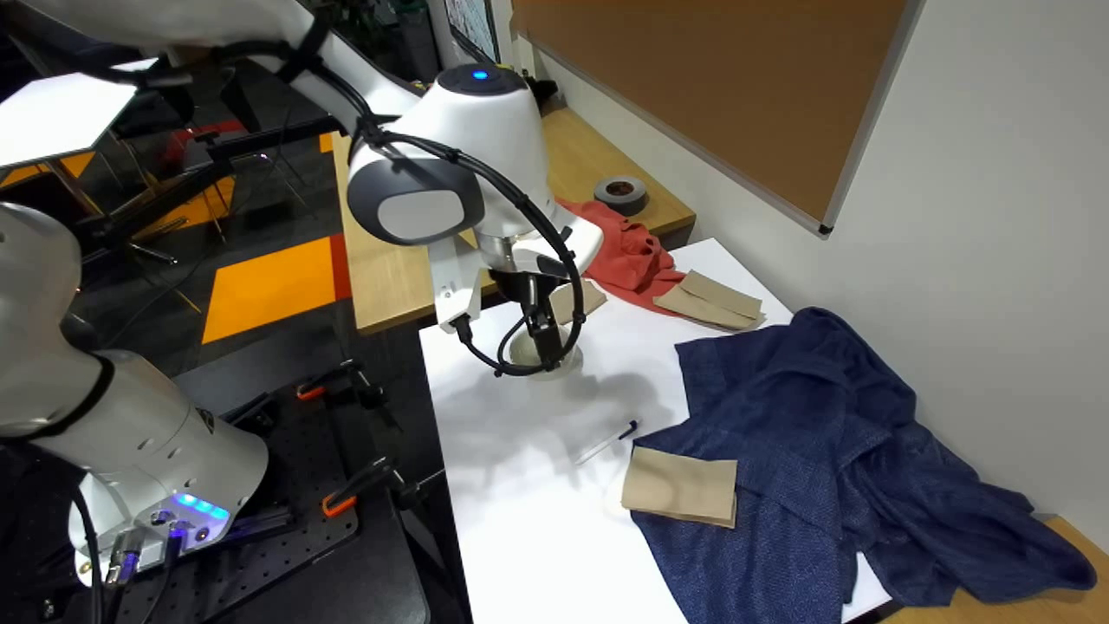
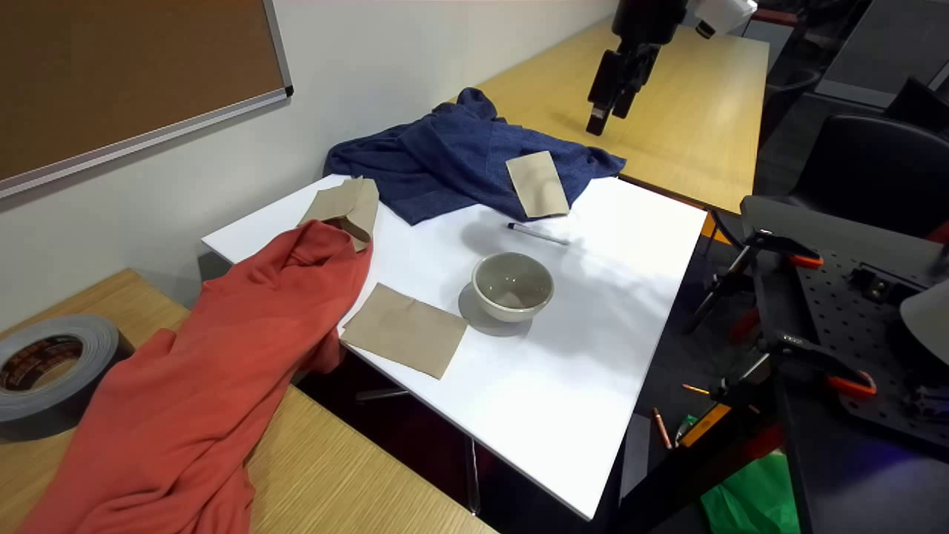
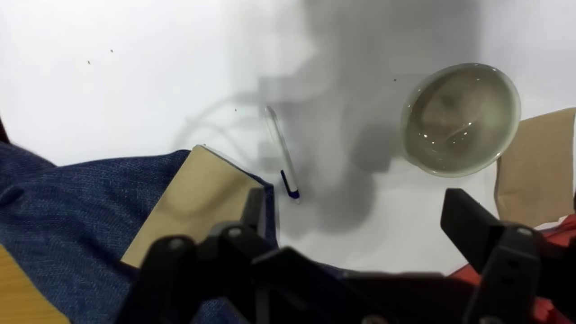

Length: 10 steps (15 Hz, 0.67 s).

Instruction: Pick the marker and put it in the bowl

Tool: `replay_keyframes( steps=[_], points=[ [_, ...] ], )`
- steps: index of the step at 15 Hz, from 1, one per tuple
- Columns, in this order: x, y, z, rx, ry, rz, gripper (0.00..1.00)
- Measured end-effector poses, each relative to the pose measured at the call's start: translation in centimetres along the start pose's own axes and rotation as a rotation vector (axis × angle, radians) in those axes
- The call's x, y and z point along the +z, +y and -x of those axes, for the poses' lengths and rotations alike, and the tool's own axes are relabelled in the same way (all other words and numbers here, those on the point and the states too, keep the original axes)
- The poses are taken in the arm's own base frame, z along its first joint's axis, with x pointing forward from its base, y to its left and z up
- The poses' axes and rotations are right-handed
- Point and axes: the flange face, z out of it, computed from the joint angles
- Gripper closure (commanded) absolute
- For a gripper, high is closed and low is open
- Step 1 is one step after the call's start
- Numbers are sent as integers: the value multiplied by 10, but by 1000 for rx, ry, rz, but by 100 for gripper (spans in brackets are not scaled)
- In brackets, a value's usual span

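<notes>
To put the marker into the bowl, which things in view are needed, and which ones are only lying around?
For the job: marker, bowl, gripper.
Only lying around: dark blue cloth, red cloth, tape roll, three flat brown pieces.

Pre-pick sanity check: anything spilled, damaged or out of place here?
No spill or damage visible: bowl upright, marker lying flat. One oddity: the red cloth sprawls rumpled from the wooden desk onto the white table, bridging the two, so it looks carelessly dropped.
</notes>
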Motion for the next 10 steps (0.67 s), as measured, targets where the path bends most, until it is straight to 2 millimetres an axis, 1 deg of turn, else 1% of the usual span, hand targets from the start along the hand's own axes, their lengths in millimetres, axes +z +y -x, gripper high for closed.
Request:
replay_keyframes(
  steps=[4, 10],
  points=[
    [36, 5, -19, 44, -6, 28, 0],
    [94, 15, -40, 44, -41, 59, 0]
  ],
)
